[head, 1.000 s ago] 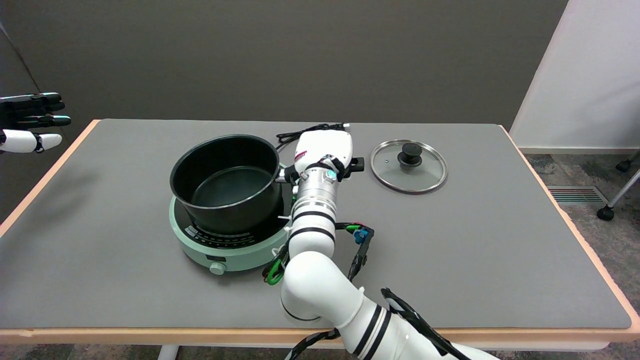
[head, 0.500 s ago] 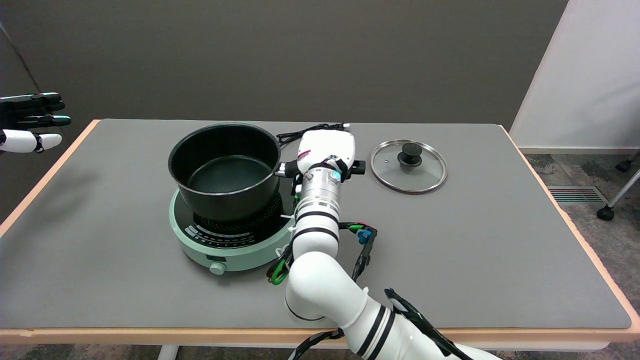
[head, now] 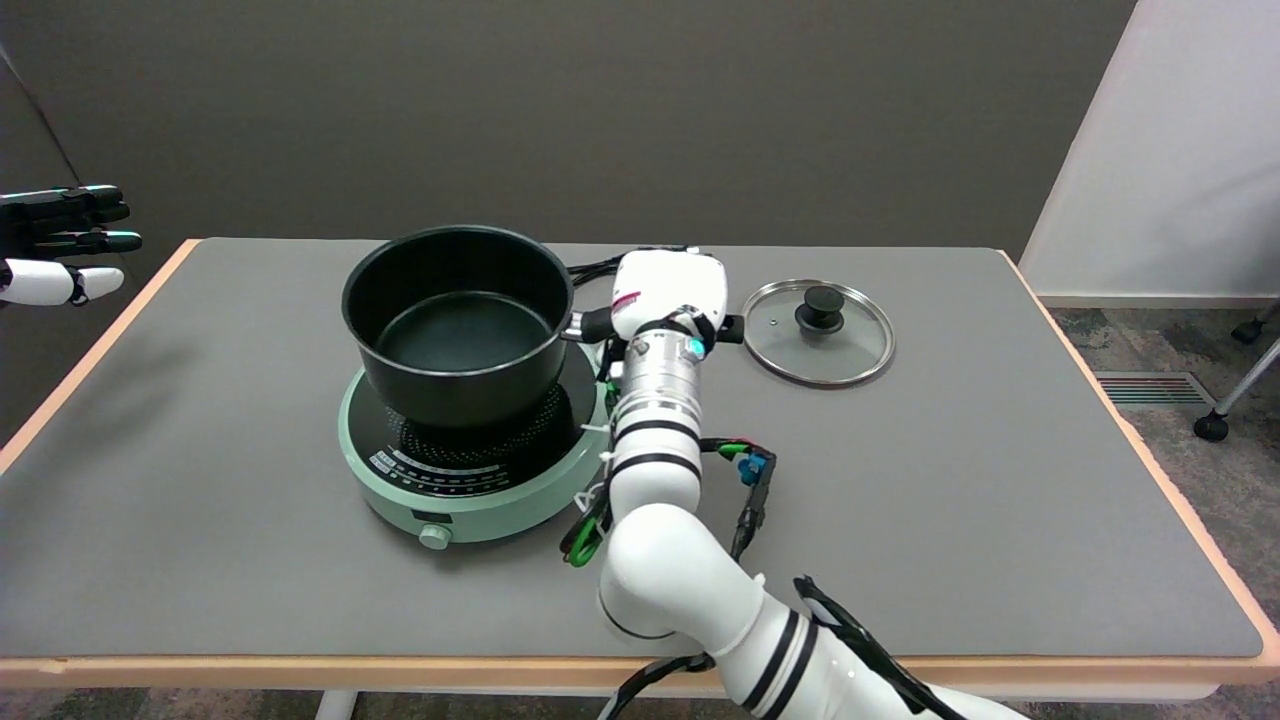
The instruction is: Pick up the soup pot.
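The soup pot is black, lidless and empty, and it hangs in the air above the mint-green induction cooker. More of the cooker's black top shows under it. My right hand is at the pot's right side and grips its black handle, whose ends stick out left and right of the hand. The fingers are hidden under the white back of the hand. The right arm reaches in from the lower right.
A glass lid with a black knob lies on the grey table right of the hand. A black cable runs behind the pot. The idle left hand hangs at the upper left.
My right hand has lifted the pot off the cooker, upward and slightly right. The arm moved with it. The lid and cooker have stayed put.
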{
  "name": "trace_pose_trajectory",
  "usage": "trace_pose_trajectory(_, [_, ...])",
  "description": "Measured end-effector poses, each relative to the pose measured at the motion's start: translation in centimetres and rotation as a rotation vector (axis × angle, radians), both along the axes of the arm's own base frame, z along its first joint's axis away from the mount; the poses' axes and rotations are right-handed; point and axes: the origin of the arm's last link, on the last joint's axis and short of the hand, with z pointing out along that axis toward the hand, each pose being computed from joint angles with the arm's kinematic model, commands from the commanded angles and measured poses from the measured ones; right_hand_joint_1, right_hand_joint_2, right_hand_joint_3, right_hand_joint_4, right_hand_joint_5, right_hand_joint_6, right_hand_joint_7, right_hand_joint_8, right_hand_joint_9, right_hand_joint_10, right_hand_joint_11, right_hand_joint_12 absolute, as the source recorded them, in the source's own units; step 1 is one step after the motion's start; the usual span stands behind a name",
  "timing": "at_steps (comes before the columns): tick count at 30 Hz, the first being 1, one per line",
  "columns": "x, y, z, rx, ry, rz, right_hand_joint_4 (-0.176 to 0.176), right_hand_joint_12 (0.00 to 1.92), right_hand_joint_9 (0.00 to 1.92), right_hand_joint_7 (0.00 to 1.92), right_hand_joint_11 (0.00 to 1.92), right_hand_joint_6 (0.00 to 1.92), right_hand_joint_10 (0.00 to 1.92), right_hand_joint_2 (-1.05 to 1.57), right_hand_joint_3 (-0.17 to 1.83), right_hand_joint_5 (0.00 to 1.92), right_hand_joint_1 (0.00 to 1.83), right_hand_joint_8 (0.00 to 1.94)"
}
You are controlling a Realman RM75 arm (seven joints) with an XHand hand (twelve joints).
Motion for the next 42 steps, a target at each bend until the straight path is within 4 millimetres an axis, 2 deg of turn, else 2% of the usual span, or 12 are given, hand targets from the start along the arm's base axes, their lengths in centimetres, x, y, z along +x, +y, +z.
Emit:
trace_pose_trajectory(11, [1.3,1.0,2.2,0.015,0.002,0.064,-0.077,1.79,1.79,1.79,1.79,1.79,1.79,1.41,0.59,1.79,0.90,1.79])
trace_pose_trajectory(23, [2.2,3.0,6.5,0.036,0.033,0.082,-0.077,1.80,1.80,1.80,1.80,1.80,1.80,1.40,0.57,1.80,0.89,1.80])
trace_pose_trajectory(32, [1.0,3.7,10.7,0.070,0.055,0.034,-0.076,1.80,1.80,1.80,1.80,1.80,1.80,1.42,0.55,1.80,0.88,1.80])
trace_pose_trajectory(42, [-0.5,4.1,16.5,0.123,0.010,-0.021,-0.076,1.80,1.80,1.80,1.80,1.80,1.80,1.42,0.55,1.80,0.88,1.80])
